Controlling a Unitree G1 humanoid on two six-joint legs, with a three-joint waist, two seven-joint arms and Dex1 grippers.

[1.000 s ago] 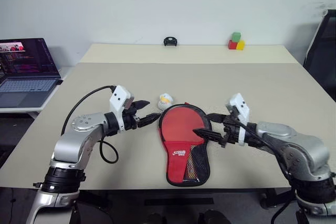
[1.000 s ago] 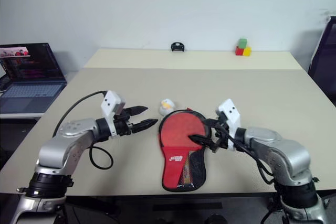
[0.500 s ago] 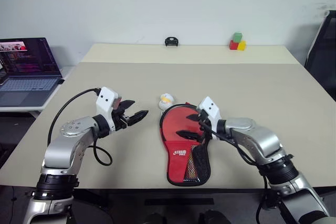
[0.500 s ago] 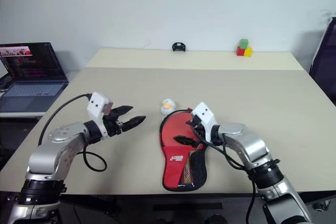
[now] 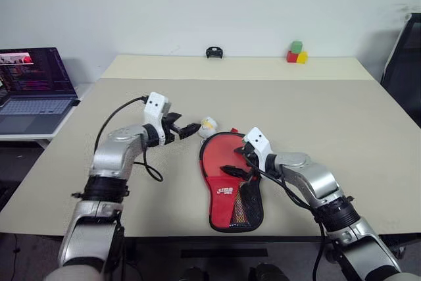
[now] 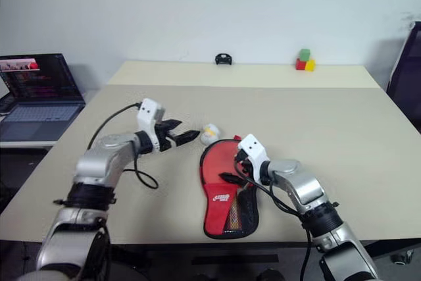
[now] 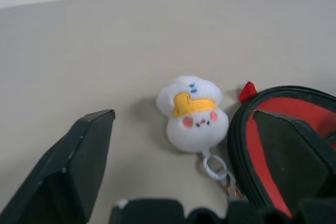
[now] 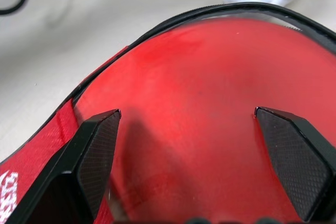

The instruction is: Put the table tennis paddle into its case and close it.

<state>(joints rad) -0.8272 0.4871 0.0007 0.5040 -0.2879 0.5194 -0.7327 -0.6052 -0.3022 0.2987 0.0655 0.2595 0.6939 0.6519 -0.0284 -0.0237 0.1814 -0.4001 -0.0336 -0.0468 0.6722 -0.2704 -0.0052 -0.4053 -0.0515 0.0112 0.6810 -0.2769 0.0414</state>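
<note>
Lying flat near the front edge of the table, the case is the landmark here: the table tennis paddle sits inside it, red face up, handle toward the robot under the mesh end. Just beyond the case's round end lies a small white plush charm, joined by a ring and chain that seem to run to the zip – a red pull tab shows beside it.

The left gripper hovers just left of the charm with jaws spread wide, holding nothing. The right gripper hangs over the paddle's face, fingers equally wide apart and empty.

The pouch is soft fabric and will likely crumple or slide if tugged alone – pinning its rim with the right gripper seems wise. The charm looks light and squashy, an easy handle; I would pinch it, or the chain beside it, to draw the zip round the stiff paddle's edge
</note>
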